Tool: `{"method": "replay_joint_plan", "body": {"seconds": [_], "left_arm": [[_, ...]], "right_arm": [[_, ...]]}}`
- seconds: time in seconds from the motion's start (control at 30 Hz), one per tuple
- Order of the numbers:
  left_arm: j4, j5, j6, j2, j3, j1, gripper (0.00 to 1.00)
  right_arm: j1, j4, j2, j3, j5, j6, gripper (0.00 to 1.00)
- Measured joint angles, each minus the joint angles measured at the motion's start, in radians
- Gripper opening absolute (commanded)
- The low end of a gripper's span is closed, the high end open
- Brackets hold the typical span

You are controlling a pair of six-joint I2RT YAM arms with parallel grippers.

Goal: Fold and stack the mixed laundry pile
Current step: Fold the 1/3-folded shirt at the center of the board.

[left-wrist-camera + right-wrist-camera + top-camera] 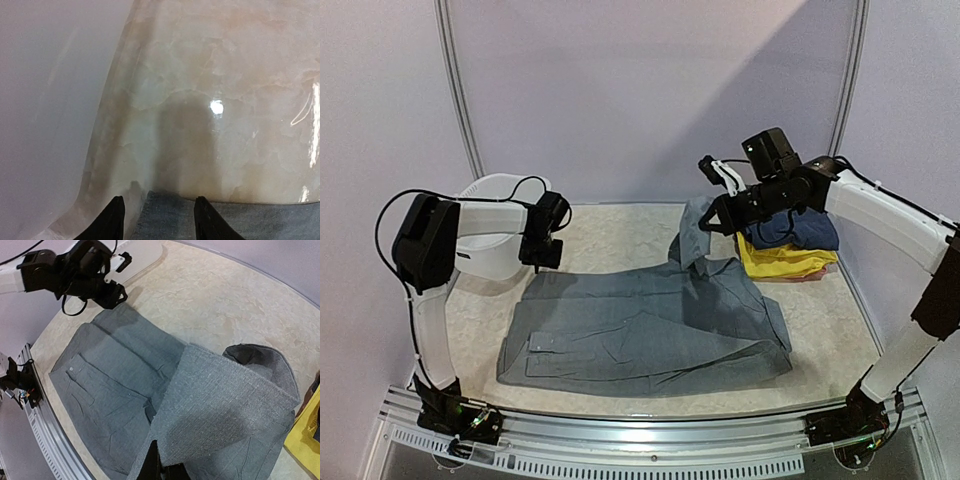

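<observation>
The large grey shirt lies spread flat mid-table. My right gripper [712, 220] is shut on the end of one sleeve and holds it up off the table at the far right; in the right wrist view the raised cloth [225, 400] drapes over the gripper [162, 465]. My left gripper [540, 262] hovers over the shirt's far left corner. In the left wrist view it [159, 220] stands open, with that grey corner [170, 215] lying between the black fingers [112, 220]. A folded stack sits at the right: a navy garment [800, 230] on a yellow one [785, 262].
A white plastic basin [495, 235] stands at the back left, close beside the left gripper; its wall [45, 125] fills the left of the left wrist view. The metal front rail [650, 440] runs along the near edge. The left arm [85, 270] shows in the right wrist view.
</observation>
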Motion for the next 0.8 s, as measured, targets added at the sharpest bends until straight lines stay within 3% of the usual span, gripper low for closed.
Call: {"method": "replay_joint_plan", "body": {"seconds": [0.43, 0.8], "left_arm": [[-0.031, -0.028, -0.043, 0.063, 0.023, 0.001, 0.4], [0.066, 0.108, -0.077, 0.044, -0.024, 0.045, 0.1]], "right_arm": [[0.024, -0.073, -0.022, 0.06, 0.019, -0.086, 0.01], [0.024, -0.087, -0.022, 0.064, 0.048, -0.086, 0.01]]}}
